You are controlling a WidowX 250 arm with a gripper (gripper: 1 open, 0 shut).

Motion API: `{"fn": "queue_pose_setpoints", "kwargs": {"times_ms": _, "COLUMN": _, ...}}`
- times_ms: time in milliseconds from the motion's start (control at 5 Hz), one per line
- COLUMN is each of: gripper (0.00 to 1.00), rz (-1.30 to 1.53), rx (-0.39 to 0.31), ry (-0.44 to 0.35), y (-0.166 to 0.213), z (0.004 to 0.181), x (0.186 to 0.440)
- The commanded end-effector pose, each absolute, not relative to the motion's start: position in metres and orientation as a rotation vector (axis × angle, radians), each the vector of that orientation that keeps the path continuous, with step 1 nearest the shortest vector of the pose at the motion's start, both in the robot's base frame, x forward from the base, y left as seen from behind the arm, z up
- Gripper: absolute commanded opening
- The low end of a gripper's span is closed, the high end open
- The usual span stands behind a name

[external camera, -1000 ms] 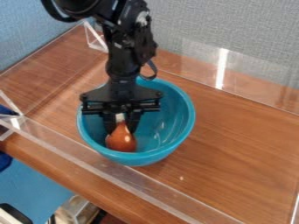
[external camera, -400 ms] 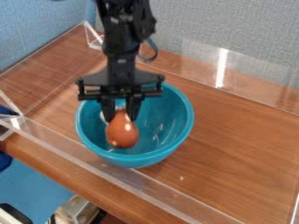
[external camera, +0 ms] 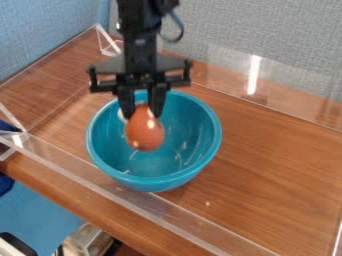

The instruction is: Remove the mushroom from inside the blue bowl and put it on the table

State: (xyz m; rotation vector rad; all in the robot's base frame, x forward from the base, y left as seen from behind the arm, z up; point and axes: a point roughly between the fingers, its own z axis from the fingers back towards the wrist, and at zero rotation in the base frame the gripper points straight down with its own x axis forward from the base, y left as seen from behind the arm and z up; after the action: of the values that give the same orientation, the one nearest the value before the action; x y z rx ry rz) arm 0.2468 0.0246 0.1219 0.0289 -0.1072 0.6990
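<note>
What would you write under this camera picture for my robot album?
The tool, shut on the mushroom, holds it above the blue bowl on the table.

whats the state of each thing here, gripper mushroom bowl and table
gripper: shut on the mushroom, pointing down over the bowl
mushroom: held in the gripper, lifted clear of the bowl's floor, not yet on the table
blue bowl: upright on the table, nothing else seen inside
table: bears the bowl, mushroom not on it
acrylic walls: upright along the table edges
</note>
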Motion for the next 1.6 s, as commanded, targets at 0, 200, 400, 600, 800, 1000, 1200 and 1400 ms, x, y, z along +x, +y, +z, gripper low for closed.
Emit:
{"fn": "queue_pose_setpoints", "kwargs": {"times_ms": 0, "gripper": 0.0, "rz": 0.686, "rx": -0.025, "ry": -0.169, "y": 0.015, "z": 0.157, "x": 0.259}}
{"fn": "queue_pose_setpoints", "kwargs": {"times_ms": 200, "gripper": 0.0, "rz": 0.645, "rx": -0.041, "ry": -0.168, "y": -0.007, "z": 0.164, "x": 0.263}}
{"fn": "queue_pose_setpoints", "kwargs": {"times_ms": 400, "gripper": 0.0, "rz": 0.58, "rx": -0.056, "ry": -0.162, "y": -0.042, "z": 0.165, "x": 0.272}}
{"fn": "queue_pose_setpoints", "kwargs": {"times_ms": 600, "gripper": 0.0, "rz": 0.509, "rx": -0.055, "ry": -0.155, "y": -0.077, "z": 0.153, "x": 0.285}}
{"fn": "queue_pose_setpoints", "kwargs": {"times_ms": 800, "gripper": 0.0, "rz": 0.474, "rx": -0.041, "ry": -0.143, "y": -0.099, "z": 0.134, "x": 0.297}}
{"fn": "queue_pose_setpoints", "kwargs": {"times_ms": 1000, "gripper": 0.0, "rz": 0.462, "rx": -0.039, "ry": -0.133, "y": -0.107, "z": 0.111, "x": 0.307}}
{"fn": "queue_pose_setpoints", "kwargs": {"times_ms": 1200, "gripper": 0.0, "rz": 0.465, "rx": -0.044, "ry": -0.126, "y": -0.109, "z": 0.093, "x": 0.319}}
{"fn": "queue_pose_setpoints", "kwargs": {"times_ms": 1400, "gripper": 0.0, "rz": 0.463, "rx": -0.051, "ry": -0.116, "y": -0.109, "z": 0.075, "x": 0.331}}
